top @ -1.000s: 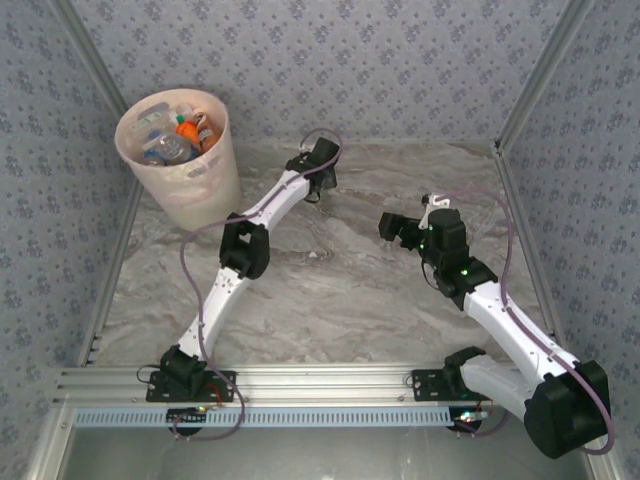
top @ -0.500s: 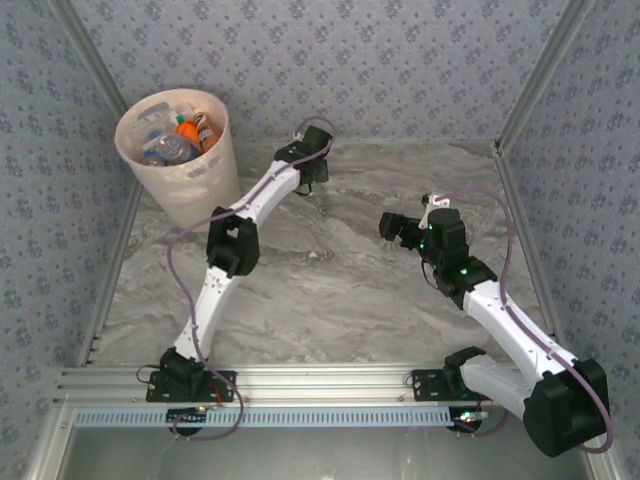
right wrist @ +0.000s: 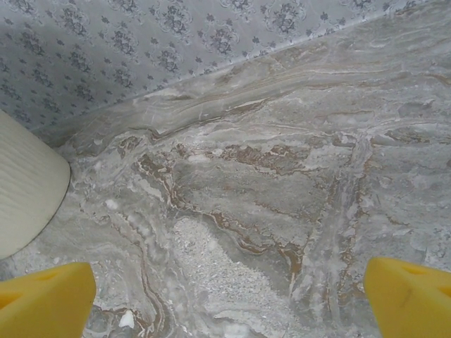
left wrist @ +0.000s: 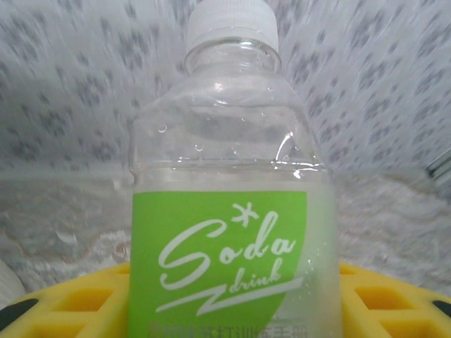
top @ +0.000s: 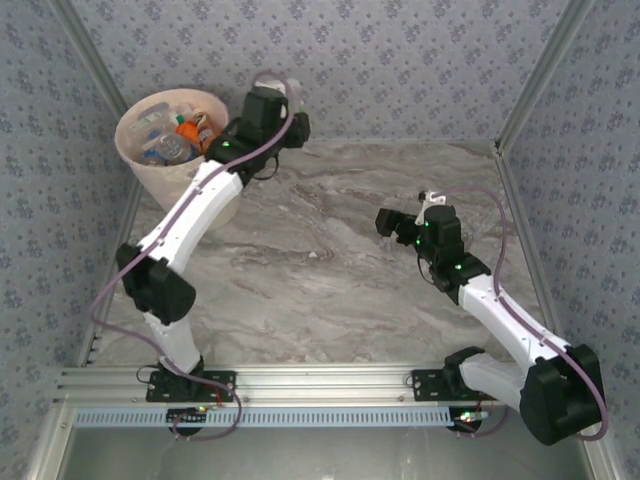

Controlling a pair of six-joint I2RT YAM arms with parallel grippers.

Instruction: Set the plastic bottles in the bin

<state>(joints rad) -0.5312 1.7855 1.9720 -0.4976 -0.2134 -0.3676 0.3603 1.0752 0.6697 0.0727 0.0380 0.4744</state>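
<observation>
A clear bottle point(left wrist: 225, 141) with a green "Soda drink" label and a white cap stands upright in the left wrist view. My left gripper point(left wrist: 225, 303) is shut on it, with yellow fingers point(left wrist: 70, 306) on both sides. From above, my left gripper point(top: 288, 118) hangs raised just right of the pale pink bin point(top: 190, 185). Several bottles point(top: 182, 135) lie inside the bin, with orange and blue labels showing. My right gripper point(top: 386, 222) is over the right half of the table, open, with only marble between its yellow fingertips point(right wrist: 42, 299).
The marble table point(top: 330, 290) is boxed in by patterned walls at the back and sides. The bin's ribbed wall point(right wrist: 25, 186) shows at the left of the right wrist view. An aluminium rail point(top: 320, 385) runs along the near edge by the arm bases.
My left arm has risen and swung left from the back middle of the table to beside the bin's rim. The right arm has barely moved.
</observation>
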